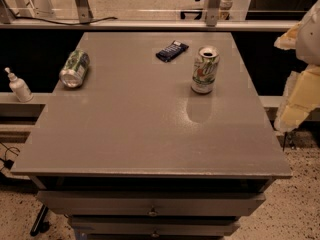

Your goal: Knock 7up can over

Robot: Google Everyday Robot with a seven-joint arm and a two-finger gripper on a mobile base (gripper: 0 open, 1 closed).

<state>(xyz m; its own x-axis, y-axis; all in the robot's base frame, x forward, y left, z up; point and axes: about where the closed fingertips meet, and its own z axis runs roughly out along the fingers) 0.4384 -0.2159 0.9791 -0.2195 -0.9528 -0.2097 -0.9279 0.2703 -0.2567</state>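
Observation:
The 7up can (pixel 205 70) stands upright on the right part of the grey table (pixel 150 134). It is whitish-silver with green patches, a small red mark and an opened silver top. My gripper (pixel 295 101) shows as a pale yellow and white shape at the right edge of the view, beyond the table's right side. It is apart from the can, to its right and a little nearer the camera.
A darker green patterned can (pixel 75 69) lies on its side near the table's left edge. A dark blue snack packet (pixel 171 50) lies at the back, left of the 7up can. A small white pump bottle (pixel 19 85) stands on a ledge to the left. Drawers sit below the table front.

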